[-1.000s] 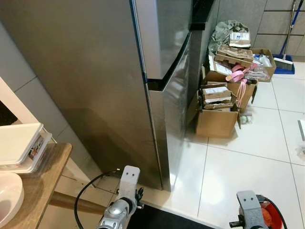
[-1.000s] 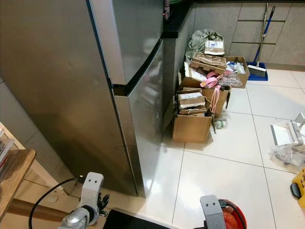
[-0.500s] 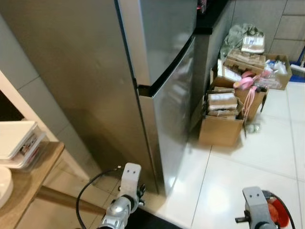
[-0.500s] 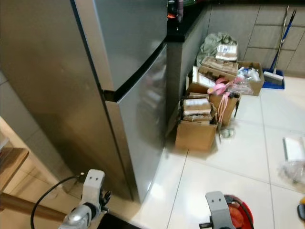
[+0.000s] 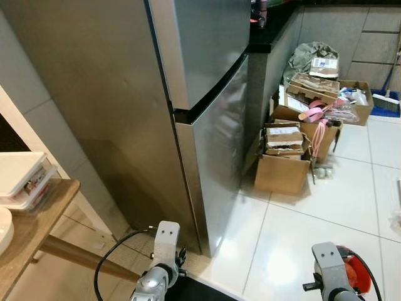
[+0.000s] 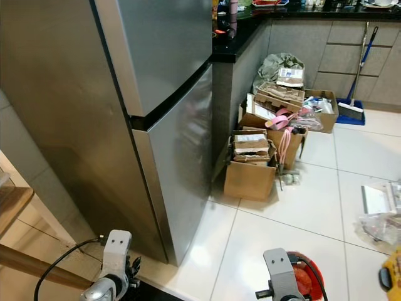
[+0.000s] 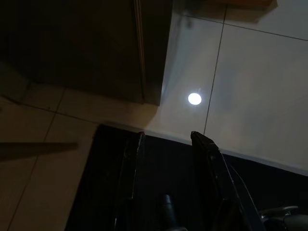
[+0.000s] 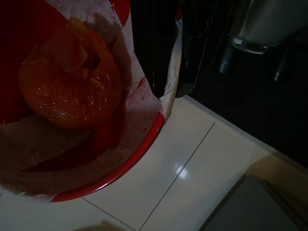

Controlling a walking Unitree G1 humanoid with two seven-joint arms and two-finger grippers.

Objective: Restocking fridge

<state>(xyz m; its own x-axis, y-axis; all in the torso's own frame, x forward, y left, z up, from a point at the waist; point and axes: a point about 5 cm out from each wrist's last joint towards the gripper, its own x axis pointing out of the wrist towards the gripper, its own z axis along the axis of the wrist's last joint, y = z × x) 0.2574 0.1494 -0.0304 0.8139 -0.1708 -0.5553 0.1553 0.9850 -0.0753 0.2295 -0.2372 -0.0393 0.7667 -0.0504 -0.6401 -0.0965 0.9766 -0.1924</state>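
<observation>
One right gripper clamped on a red bowl's paper-lined rim; left gripper parted, empty, above floor.

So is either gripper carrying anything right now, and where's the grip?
The right gripper is shut on the rim of a red bowl lined with paper, with an orange bagged item inside. The left gripper is open and holds nothing.

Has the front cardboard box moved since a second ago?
No. The front cardboard box keeps its place beside the fridge's lower corner; the camera shifted.
</observation>
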